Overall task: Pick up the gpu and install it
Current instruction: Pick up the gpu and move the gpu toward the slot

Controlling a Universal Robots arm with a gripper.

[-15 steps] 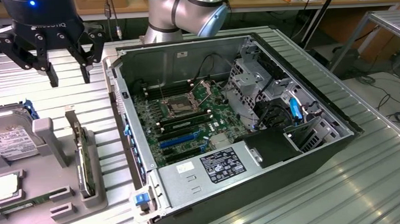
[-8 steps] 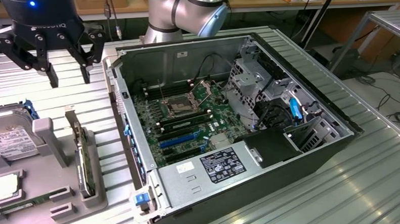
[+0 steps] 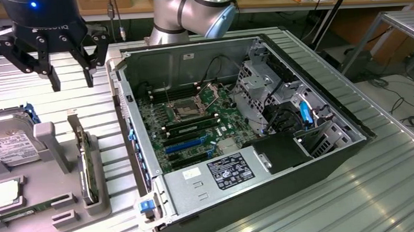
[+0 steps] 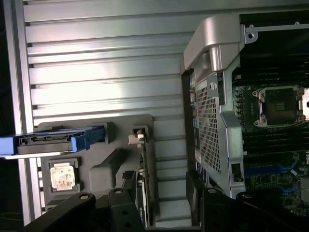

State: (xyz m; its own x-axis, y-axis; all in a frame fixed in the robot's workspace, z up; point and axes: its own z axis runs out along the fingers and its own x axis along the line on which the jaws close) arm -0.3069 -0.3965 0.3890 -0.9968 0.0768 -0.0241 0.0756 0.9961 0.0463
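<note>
The end effector (image 3: 71, 80) hangs over the bare slats of the surface (image 3: 45, 104), with its two black fingers (image 3: 52, 75) spread wide and nothing between them. It is well apart from the gpu (image 3: 85, 163), which stands on its long edge in a slot of the grey holder (image 3: 106, 204), near the exterior view's left. The gpu is a thin dark card, and from this side it looks almost like a line. In the wrist view the gpu (image 4: 144, 181) shows edge-on too, between the two dark fingers of the end effector (image 4: 161, 203).

Other parts sit on the same holder. There is a boxy silver hard drive (image 3: 5, 143) with a white label and a blue frame, then a square processor (image 3: 4, 194) with a metal lid, and a narrow green memory stick (image 3: 22, 213).

Just beside the holder, towards the exterior view's right, lies the open computer case (image 3: 334, 157), with black outer walls and grey sheet metal inside. Its perforated wall (image 4: 208, 121) stands between the holder and the green motherboard (image 3: 214, 102). On the board I see a square socket (image 3: 186, 110), long black slots and blue slots (image 3: 183, 144). A grey power supply (image 3: 227, 170) carries a dark label. The surface is of ribbed, shiny metal.
</note>
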